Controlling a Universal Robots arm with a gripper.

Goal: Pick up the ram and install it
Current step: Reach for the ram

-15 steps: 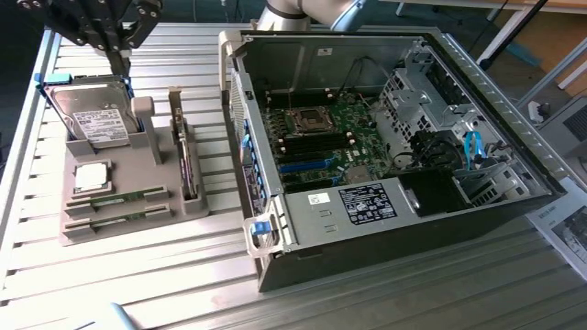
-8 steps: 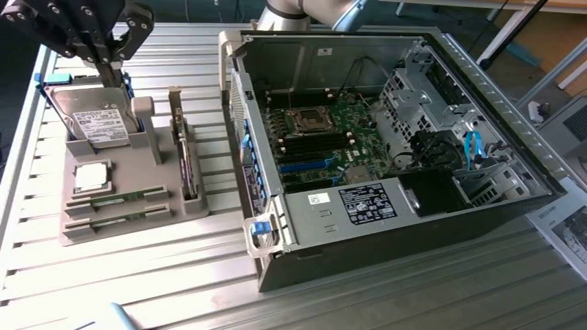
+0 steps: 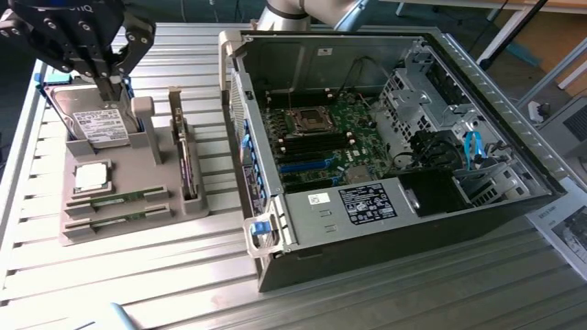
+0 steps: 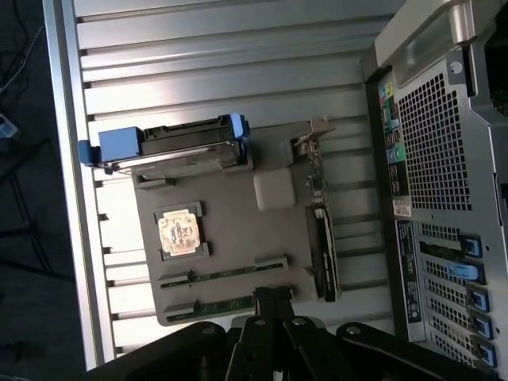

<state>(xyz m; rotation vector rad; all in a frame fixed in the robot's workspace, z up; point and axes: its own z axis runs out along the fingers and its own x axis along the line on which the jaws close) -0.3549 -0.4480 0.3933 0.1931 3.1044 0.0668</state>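
Note:
Two rams, thin green sticks, lie side by side in slots at the near end of the grey holder tray [image 3: 147,148]: one ram [image 3: 119,200] and a second ram [image 3: 117,220]. From the wrist they show as the first ram [image 4: 226,272] and the second ram [image 4: 222,303]. My gripper [image 3: 109,88] hangs high over the tray's middle, nearer the rams than the hard drive [image 3: 96,124]. Its black fingers are pressed together with nothing between them. In the wrist view the gripper [image 4: 272,295] points down toward the tray.
The tray also holds a square silver processor chip [image 3: 92,177] and an upright expansion card [image 3: 188,165]. The open computer case [image 3: 477,89] lies to the exterior view's right, with its motherboard [image 3: 321,137] exposed. Everything rests on a ribbed metal table [image 3: 110,275].

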